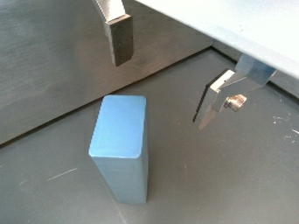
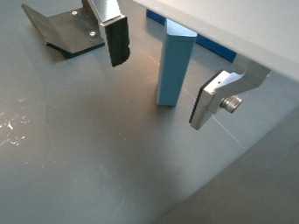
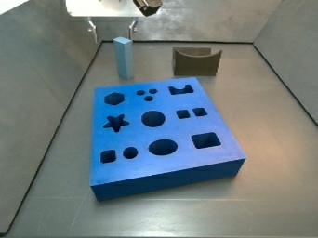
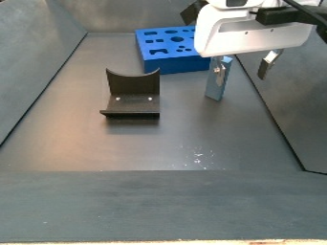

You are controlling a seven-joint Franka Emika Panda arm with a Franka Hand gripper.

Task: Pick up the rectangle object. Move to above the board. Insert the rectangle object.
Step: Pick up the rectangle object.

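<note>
The gripper (image 2: 158,86) hangs over the upright light-blue block (image 2: 176,66) near the floor's far edge, fingers (image 2: 117,44) spread open, gripping nothing. Picking up is underway; next, lower and close. The board (image 3: 162,167) lies nearby.

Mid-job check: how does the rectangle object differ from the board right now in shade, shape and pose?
Shade: the rectangle object is pale blue; the board is a brighter, deeper blue.
Shape: the rectangle object is a slim plain block; the board is a wide thick slab with cut-out holes.
Pose: the rectangle object stands upright; the board lies flat.
Both rest on the floor, apart from each other. The end effector hangs open above the rectangle object, not yet gripping it.
</note>
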